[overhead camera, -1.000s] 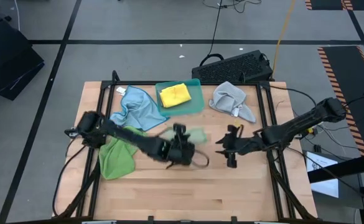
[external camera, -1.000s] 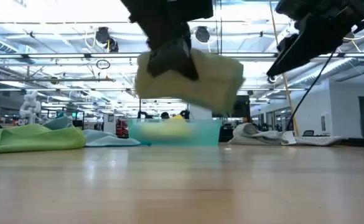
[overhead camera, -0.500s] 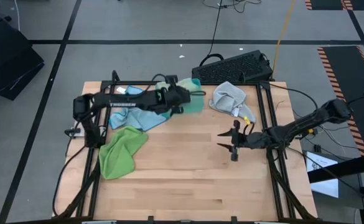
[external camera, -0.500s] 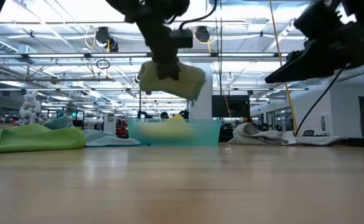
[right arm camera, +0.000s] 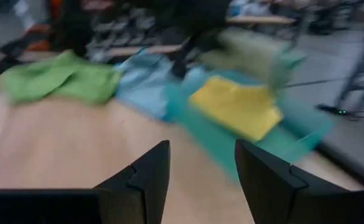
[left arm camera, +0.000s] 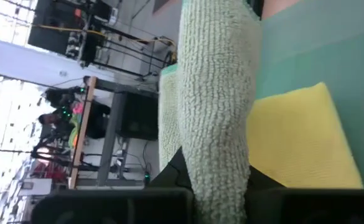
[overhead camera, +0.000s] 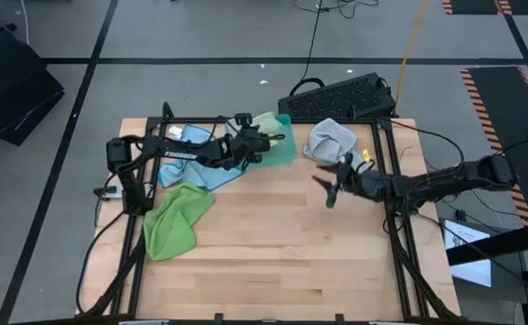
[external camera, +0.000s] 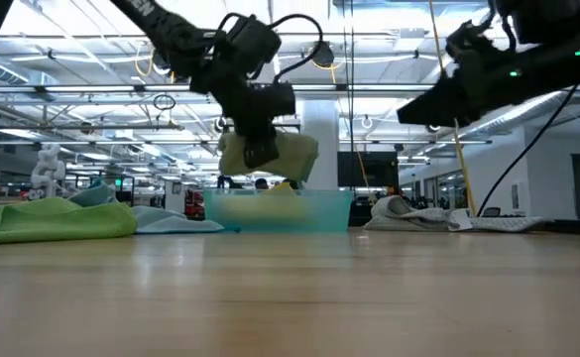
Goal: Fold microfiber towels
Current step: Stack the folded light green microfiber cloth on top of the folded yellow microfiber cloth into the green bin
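My left gripper [overhead camera: 258, 139] is shut on a folded pale green towel [left arm camera: 216, 93], held in the air over the teal tray [overhead camera: 286, 152] at the table's far middle. A yellow towel [left arm camera: 300, 143] lies folded in the tray. A light blue towel [overhead camera: 196, 167] lies crumpled left of the tray, with a green one [overhead camera: 173, 221] nearer the left edge. A grey one [overhead camera: 331, 140] lies right of the tray. My right gripper [right arm camera: 200, 174] stands open and holds nothing. It hangs above the table's right middle, just near of the grey towel. My left gripper pinches the folded pale green towel's near end [left arm camera: 218, 177] between its two fingers, several layers thick. The fingers come from the table's left, slanting a little down. The towel reaches ahead of the fingers and sags below them [external camera: 270, 154], lifted clear above the tray.
A black case [overhead camera: 340, 97] lies just past the table's far edge, behind the grey towel. Black frame rails run along the table's left and right sides. The near half of the wooden table [overhead camera: 273, 262] is bare.
My left gripper has carried the folded pale green towel from the table's middle toward the far edge, to above the tray, keeping it clear of the table. My right gripper has drawn a little toward the far edge and tipped up toward level, staying open.
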Controlling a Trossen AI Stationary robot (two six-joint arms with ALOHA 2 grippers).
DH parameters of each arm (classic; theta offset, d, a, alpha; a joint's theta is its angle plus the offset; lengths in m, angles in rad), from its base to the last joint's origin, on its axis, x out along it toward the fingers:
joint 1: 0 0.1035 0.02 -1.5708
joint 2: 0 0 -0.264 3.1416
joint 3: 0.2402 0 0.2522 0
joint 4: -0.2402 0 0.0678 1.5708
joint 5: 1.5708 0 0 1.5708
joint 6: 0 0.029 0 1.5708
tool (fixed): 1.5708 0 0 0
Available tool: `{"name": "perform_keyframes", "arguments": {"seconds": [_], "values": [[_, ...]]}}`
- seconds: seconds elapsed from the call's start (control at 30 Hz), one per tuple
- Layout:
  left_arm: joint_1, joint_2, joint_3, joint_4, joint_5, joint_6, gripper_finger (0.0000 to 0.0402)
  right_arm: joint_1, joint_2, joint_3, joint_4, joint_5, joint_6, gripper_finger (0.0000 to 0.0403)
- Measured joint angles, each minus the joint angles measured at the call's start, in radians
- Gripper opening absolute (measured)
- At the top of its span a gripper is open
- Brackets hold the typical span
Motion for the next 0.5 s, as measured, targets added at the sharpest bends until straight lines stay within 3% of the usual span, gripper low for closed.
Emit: {"name": "perform_keyframes", "arguments": {"seconds": [0.1,0.23,0.33,0.5], "values": [[-0.001,0.0,-0.055,0.094,0.0,0.024,0.0017,-0.117,0.019,0.0,0.103,-0.064,-0.021,0.0171],[0.002,0.0,-0.101,0.15,0.026,0.04,0.0022,-0.276,0.101,0.043,0.195,-0.251,0.029,0.0171],[0.005,0.0,-0.109,0.152,0.05,0.04,0.0016,-0.358,0.203,0.138,0.182,-0.386,0.045,0.0171],[0.003,0.0,-0.109,0.162,0.056,0.054,0.0018,-0.43,0.416,0.348,0.065,-0.54,-0.089,0.0171]]}}
